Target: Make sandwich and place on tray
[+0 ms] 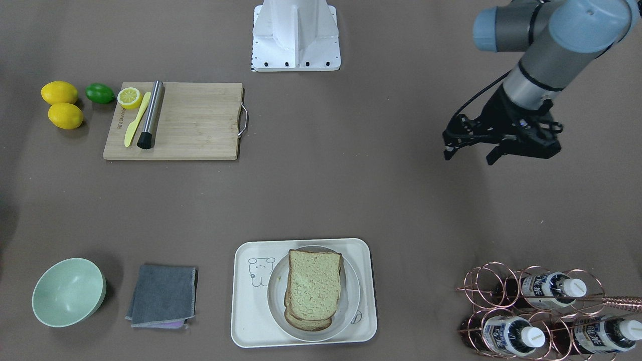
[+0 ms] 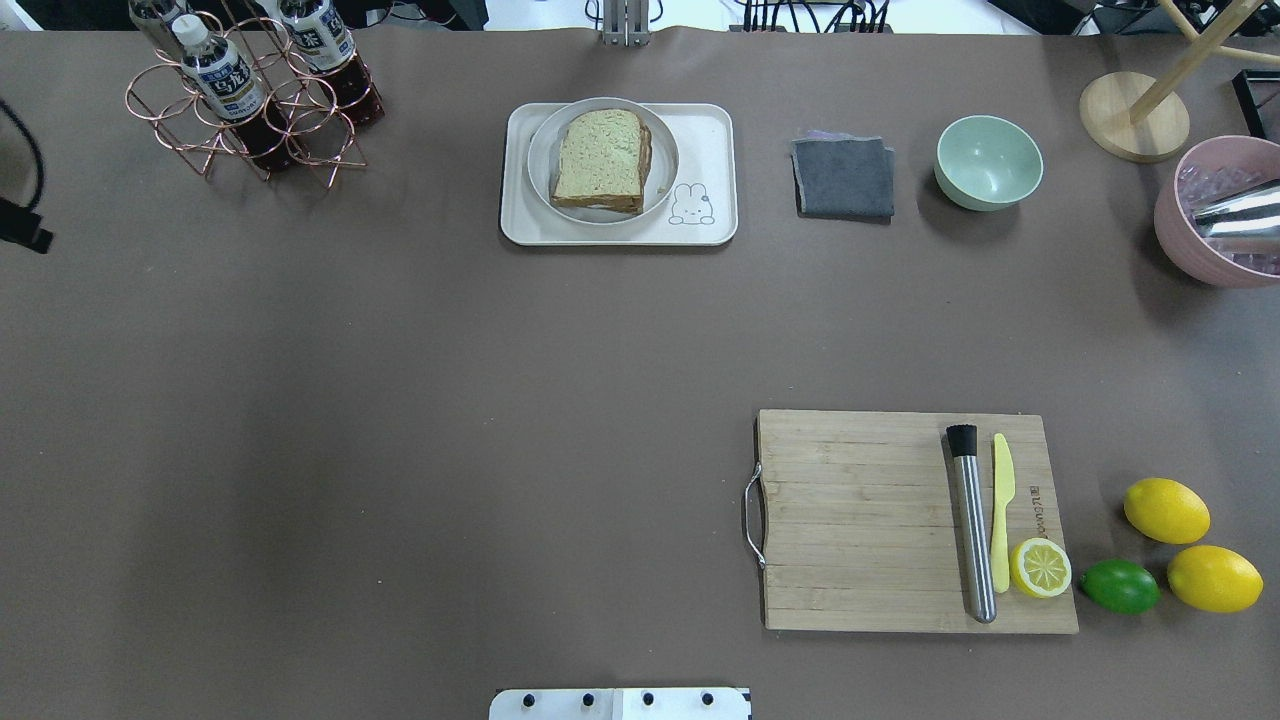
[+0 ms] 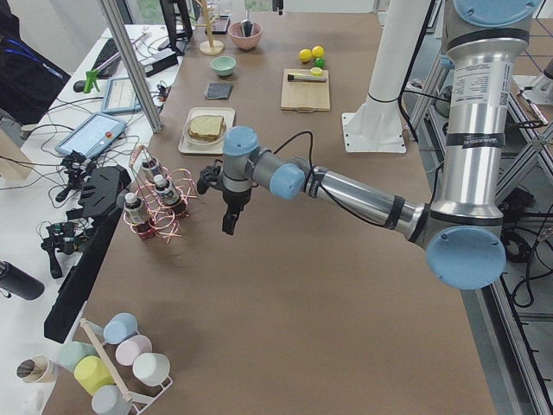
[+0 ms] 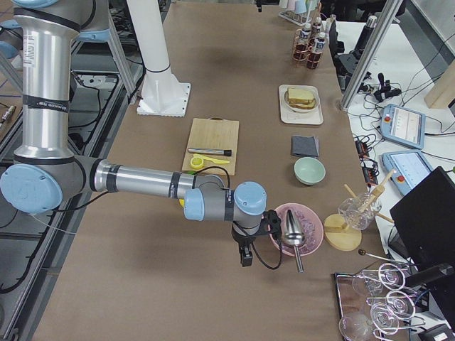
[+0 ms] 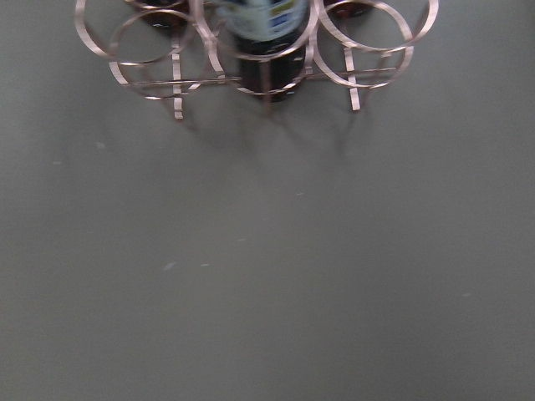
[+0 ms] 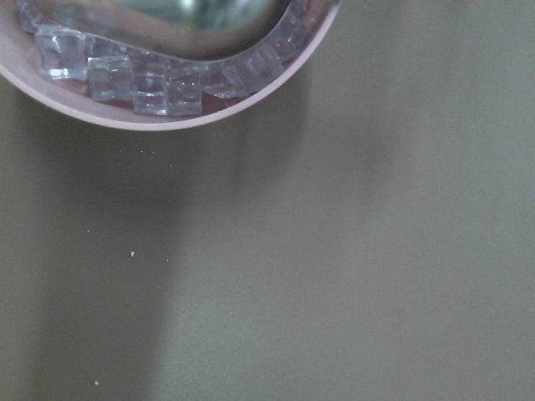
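Note:
The sandwich (image 1: 313, 291), two greenish-tan slices stacked, lies on a round grey plate (image 1: 351, 301) that sits on the cream tray (image 1: 251, 321). It also shows in the overhead view (image 2: 598, 160). The egg filling is hidden between the slices. My left gripper (image 1: 469, 158) hangs open and empty above bare table, far from the tray and near the bottle rack (image 1: 541, 311). My right gripper (image 4: 245, 256) shows only in the exterior right view, beside a pink bowl (image 4: 295, 227); it is open.
A wooden cutting board (image 1: 190, 120) holds a steel muddler, a yellow knife and a lemon half. Two lemons and a lime (image 1: 99, 93) lie beside it. A green bowl (image 1: 67, 291) and a grey cloth (image 1: 163, 296) lie beside the tray. The pink bowl (image 2: 1220, 215) holds ice.

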Available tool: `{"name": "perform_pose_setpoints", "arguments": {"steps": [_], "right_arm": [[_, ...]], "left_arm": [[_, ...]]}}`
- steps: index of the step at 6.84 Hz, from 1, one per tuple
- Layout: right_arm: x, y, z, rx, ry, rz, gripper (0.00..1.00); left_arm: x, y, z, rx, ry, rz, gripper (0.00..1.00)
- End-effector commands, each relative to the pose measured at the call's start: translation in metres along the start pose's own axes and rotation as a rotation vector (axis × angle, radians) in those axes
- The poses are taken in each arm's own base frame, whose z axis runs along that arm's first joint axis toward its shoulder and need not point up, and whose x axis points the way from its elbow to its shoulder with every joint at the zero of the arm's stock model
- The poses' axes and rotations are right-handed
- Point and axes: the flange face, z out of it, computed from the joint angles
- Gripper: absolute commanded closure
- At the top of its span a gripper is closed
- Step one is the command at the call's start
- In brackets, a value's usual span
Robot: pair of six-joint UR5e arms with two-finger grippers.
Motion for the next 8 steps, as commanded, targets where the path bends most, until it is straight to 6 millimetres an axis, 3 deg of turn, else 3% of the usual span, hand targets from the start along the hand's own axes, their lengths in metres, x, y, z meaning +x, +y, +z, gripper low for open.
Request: {"name": "perform_pose_setpoints", "arguments": {"steps": [1, 2, 5, 8], "right_arm": [[0.001, 0.003, 0.002, -0.004, 0.001, 0.002, 0.0], [0.002, 0.003, 0.003, -0.006, -0.001, 0.004, 0.0], [0.003, 0.003, 0.004, -0.008, 0.0, 0.005, 0.0], [0.002, 0.003, 0.003, -0.006, -0.001, 0.004, 0.0]], "left_arm": [[-0.109, 0.069, 0.042, -0.117, 0.036, -0.025, 0.01], [-0.137, 0.083, 0.036, -0.107, 0.053, 0.0, 0.01], [-0.154, 0.091, 0.023, -0.133, 0.143, -0.118, 0.01], [-0.163, 0.101, 0.024, -0.139, 0.134, -0.152, 0.01]]}}
